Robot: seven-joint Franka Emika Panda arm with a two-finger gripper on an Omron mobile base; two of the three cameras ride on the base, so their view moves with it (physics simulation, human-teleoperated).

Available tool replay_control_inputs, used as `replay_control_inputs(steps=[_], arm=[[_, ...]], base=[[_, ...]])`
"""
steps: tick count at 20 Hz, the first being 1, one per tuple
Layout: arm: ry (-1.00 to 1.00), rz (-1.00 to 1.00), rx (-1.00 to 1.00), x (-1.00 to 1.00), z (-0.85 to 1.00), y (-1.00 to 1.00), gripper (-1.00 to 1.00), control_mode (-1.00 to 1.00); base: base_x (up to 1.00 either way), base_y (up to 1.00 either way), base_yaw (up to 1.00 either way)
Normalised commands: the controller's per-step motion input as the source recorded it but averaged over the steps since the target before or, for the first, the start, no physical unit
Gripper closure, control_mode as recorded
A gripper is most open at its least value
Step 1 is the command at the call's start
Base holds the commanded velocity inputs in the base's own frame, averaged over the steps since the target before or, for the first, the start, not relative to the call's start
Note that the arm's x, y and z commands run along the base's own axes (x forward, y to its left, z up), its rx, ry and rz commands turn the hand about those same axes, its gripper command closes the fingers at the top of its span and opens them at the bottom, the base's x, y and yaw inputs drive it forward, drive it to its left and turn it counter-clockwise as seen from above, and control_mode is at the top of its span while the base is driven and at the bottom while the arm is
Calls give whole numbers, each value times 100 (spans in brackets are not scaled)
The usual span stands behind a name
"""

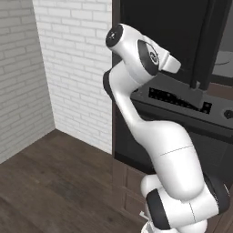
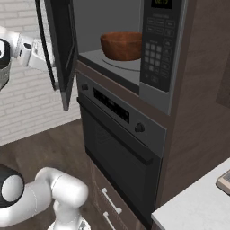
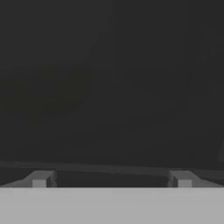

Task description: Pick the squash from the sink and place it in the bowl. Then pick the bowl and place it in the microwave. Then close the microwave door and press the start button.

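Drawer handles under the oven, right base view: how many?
2. One handle sits on the drawer front just below the oven; a second handle shows lower, cut by the frame edge. More may be hidden below.

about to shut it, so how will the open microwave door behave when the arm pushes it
The microwave door is a flat rigid panel, so it should swing rather than flex. Its glossy dark face may let the open gripper slide. The bowl sits well inside, probably undisturbed.
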Motion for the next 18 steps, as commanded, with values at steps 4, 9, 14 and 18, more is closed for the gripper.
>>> replay_control_inputs(steps=[4,9,14,18], arm=[[-2,0,-18,60,0,-26,-100,-100],[-11,-2,-15,52,0,-48,-100,-100],[-4,-3,-6,34,0,-66,-100,-100],[0,-1,1,20,0,-62,-100,-100]], base=[[0,0,0],[0,0,0],[0,0,0],[0,0,0]])
